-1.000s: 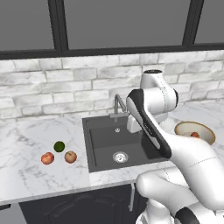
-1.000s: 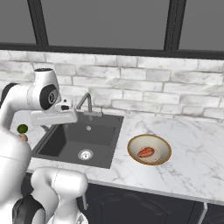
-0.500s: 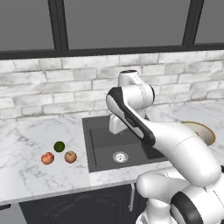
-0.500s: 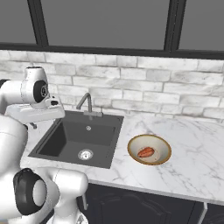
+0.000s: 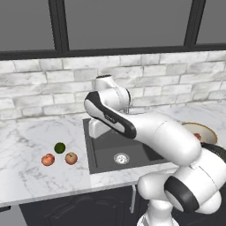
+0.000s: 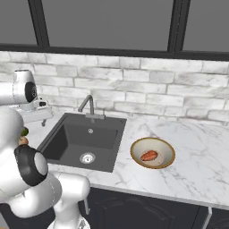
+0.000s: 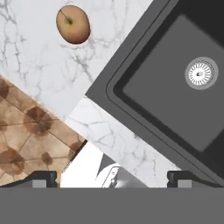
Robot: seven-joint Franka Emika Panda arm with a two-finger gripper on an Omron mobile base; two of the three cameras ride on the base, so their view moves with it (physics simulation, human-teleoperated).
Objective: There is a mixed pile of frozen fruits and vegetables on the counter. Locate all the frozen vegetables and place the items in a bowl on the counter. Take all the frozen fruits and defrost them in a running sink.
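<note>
Three pieces (image 5: 59,148) show left; right view shows the filled bowl (image 6: 152,153).

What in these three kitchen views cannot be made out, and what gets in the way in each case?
- Bowl in the left base view: mostly hidden behind the arm, so its contents barely show.
- Faucet: clear in the right base view, but blocked by the arm in the left base view.
- Apple-like ball in the hand view: which of the two fruits it is cannot be told.

Three balls (image 5: 59,154) left of sink (image 5: 119,150)
</note>
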